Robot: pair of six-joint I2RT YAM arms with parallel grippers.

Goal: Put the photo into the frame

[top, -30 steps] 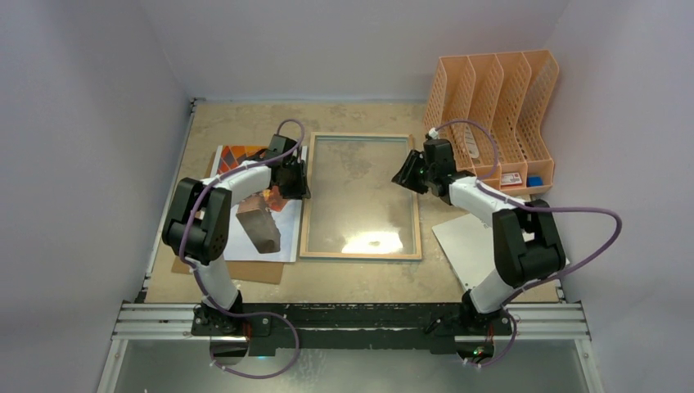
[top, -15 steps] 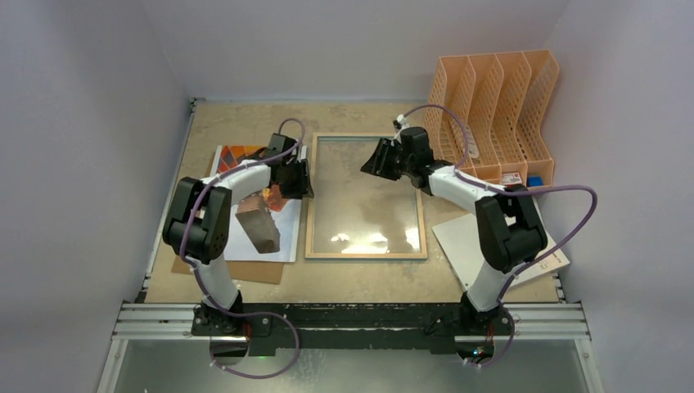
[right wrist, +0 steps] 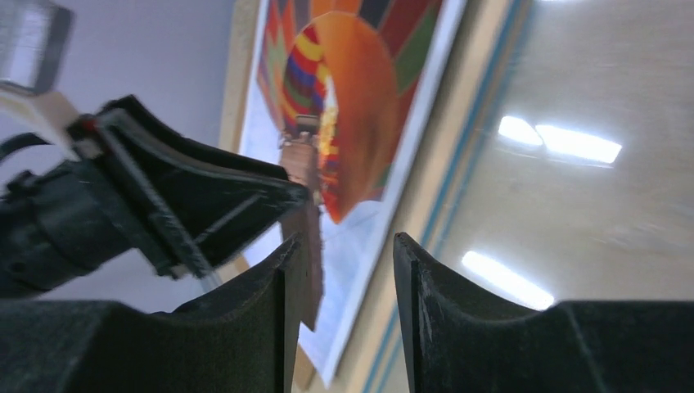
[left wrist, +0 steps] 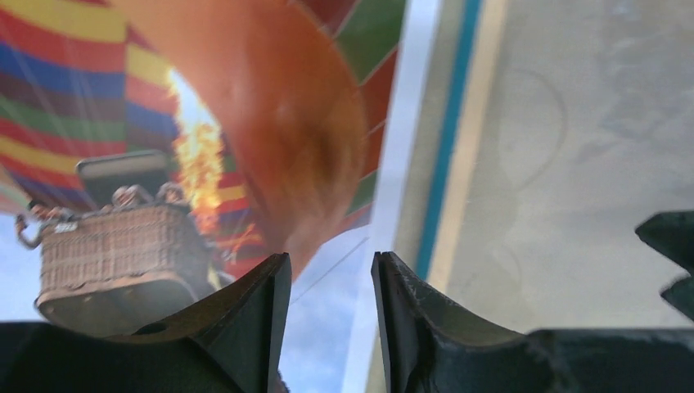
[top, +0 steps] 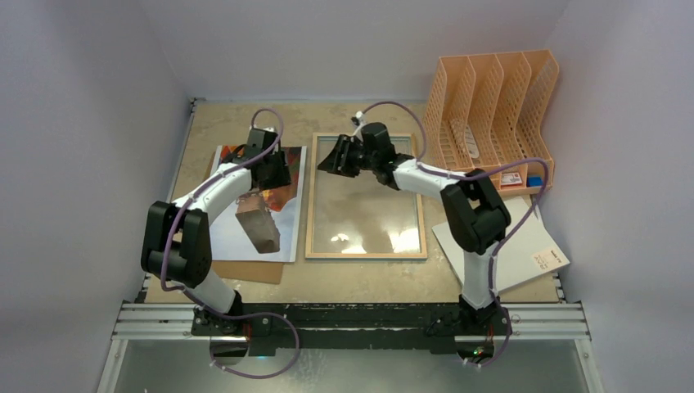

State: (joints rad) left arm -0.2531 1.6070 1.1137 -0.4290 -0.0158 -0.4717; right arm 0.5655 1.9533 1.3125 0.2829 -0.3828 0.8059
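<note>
- Status: the photo [top: 288,221] lies flat, picture up, on the board [top: 245,273]. It is just left of the frame [top: 364,205], their long edges side by side. The frame's pane is bare.
- My left gripper [left wrist: 327,270] hovers low over the photo's right edge, jaws part open, holding nothing.
- My right gripper [right wrist: 348,246] hangs over the frame's far left corner, jaws apart, empty.
- Risk: a flat print offers no purchase, so my fingers may skid or crease the edge.
- Risk: the grippers are near each other and could collide if both go for that edge.
- Risk: a dragged photo could catch on the frame's raised rail and buckle.
- Risk: the frame appears to lie rear up, so an unturned photo would sit wrong way round.
</note>
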